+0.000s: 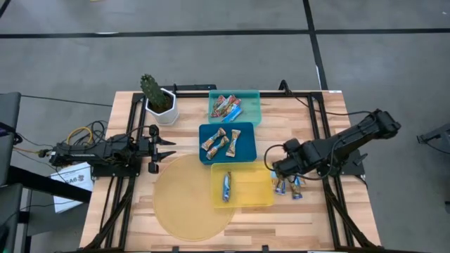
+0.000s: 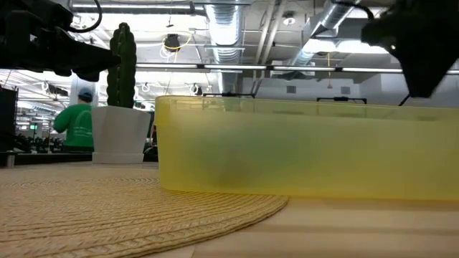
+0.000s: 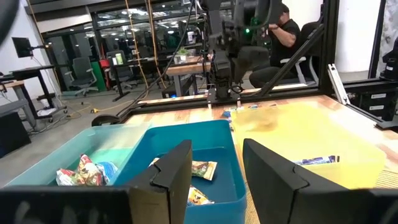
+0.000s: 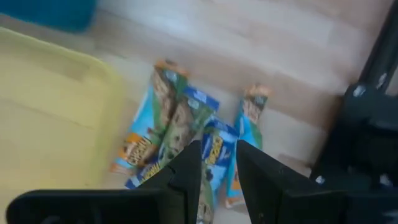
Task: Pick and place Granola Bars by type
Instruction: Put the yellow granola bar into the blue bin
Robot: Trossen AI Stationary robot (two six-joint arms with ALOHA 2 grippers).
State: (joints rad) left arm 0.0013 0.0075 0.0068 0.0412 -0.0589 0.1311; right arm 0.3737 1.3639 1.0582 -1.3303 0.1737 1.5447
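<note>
A cluster of blue-white granola bars (image 4: 186, 127) lies flat on the wood table just right of the yellow tray (image 1: 261, 198). My right gripper (image 4: 219, 169) hangs above them, pointing almost straight down, open by a narrow gap and clear of them; it shows too in the high view (image 1: 275, 171). One blue-white bar (image 1: 226, 186) lies in the yellow tray. Tan-brown bars (image 1: 219, 142) lie in the blue tray (image 1: 246, 156), red-multicolour bars (image 1: 226, 107) in the teal tray (image 1: 250, 98). My left gripper (image 1: 171, 149) waits open and level at the table's left.
A round woven mat (image 1: 184, 204) lies under the yellow tray's left part. A potted cactus (image 1: 156, 98) stands at the far left of the trays. Black frame rails (image 1: 330, 190) run along the table's right side, close to the loose bars. People show in the room behind the table.
</note>
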